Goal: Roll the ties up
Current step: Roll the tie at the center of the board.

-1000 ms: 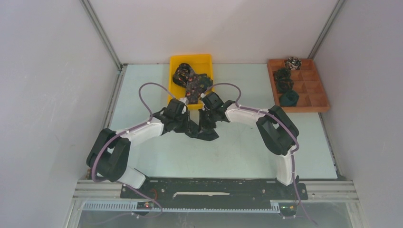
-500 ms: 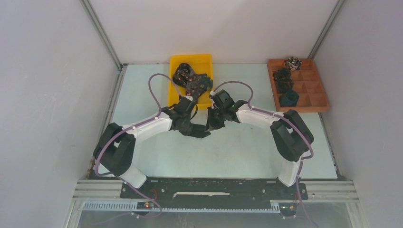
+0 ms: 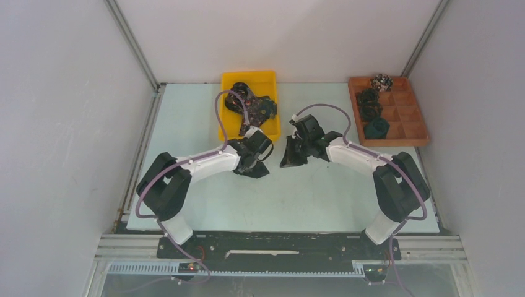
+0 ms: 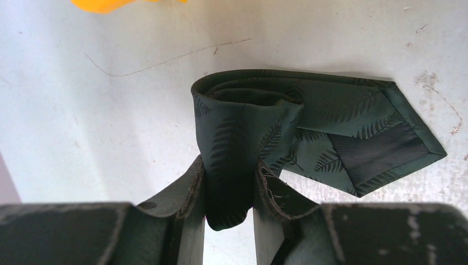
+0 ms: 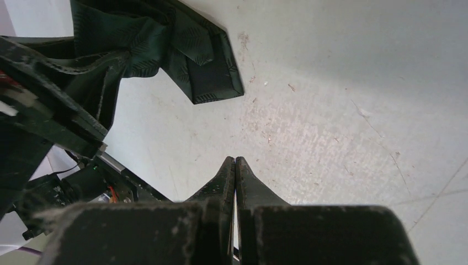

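The yellow bin (image 4: 105, 4) is cut off at the left wrist view's 11 o'clock. The fern-patterned tie (image 4: 259, 110) vanishes between the fingers of the left end effector (image 4: 230, 176). Overhead, rolled ties (image 3: 369, 105) in the wooden tray (image 3: 412, 116) are too small to tell patterns.

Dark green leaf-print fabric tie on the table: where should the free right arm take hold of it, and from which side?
Probably the flat pointed tip of the dark green leaf-print fabric tie, approached from the robot's right. The left gripper has its jaws clamped on the rolled part, while the tip lies loose on the table, on the side of the shut right gripper.
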Robot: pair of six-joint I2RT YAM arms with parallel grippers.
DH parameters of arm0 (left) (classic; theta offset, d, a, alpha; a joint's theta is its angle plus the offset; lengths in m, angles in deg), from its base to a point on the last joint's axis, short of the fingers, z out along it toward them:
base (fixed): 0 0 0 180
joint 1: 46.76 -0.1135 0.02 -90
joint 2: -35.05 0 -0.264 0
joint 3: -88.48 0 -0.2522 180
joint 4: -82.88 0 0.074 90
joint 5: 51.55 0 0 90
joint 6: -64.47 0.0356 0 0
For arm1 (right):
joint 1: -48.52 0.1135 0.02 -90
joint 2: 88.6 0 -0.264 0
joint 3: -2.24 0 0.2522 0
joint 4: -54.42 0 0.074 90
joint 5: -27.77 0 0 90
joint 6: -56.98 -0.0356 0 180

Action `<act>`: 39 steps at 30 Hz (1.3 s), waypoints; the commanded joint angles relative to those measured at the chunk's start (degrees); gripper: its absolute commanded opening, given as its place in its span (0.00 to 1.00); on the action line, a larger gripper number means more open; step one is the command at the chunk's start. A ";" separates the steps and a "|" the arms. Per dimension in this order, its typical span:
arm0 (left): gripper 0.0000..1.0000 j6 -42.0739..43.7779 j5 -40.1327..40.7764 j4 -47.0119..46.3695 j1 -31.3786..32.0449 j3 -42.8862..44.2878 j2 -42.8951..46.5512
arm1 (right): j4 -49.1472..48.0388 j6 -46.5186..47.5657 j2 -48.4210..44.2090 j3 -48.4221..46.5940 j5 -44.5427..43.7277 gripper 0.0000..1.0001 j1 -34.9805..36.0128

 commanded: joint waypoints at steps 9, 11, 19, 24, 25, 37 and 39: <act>0.23 -4.25 14.14 6.35 5.28 7.53 -6.55 | 1.06 1.72 -8.53 1.93 -1.12 0.00 -2.25; 0.23 -4.94 15.68 8.02 6.29 9.32 -8.30 | 1.28 1.71 -9.47 2.35 -1.21 0.00 -2.59; 0.23 -6.21 19.36 13.76 9.90 15.73 -15.16 | 2.34 1.75 -13.76 3.54 -1.33 0.00 -3.42; 0.24 -6.74 19.13 16.42 11.38 19.22 -19.38 | 3.33 1.77 -16.87 3.84 -1.47 0.00 -3.94; 0.24 -6.87 18.84 17.03 11.61 19.94 -20.03 | 3.60 1.74 -17.38 3.78 -1.47 0.00 -4.06; 0.30 -7.33 11.02 17.66 12.74 25.79 -23.83 | 6.87 1.97 -23.66 3.85 -2.72 0.00 -4.81; 0.32 -7.48 9.78 17.42 12.81 26.27 -24.13 | 7.57 2.06 -24.83 3.77 -3.14 0.00 -4.85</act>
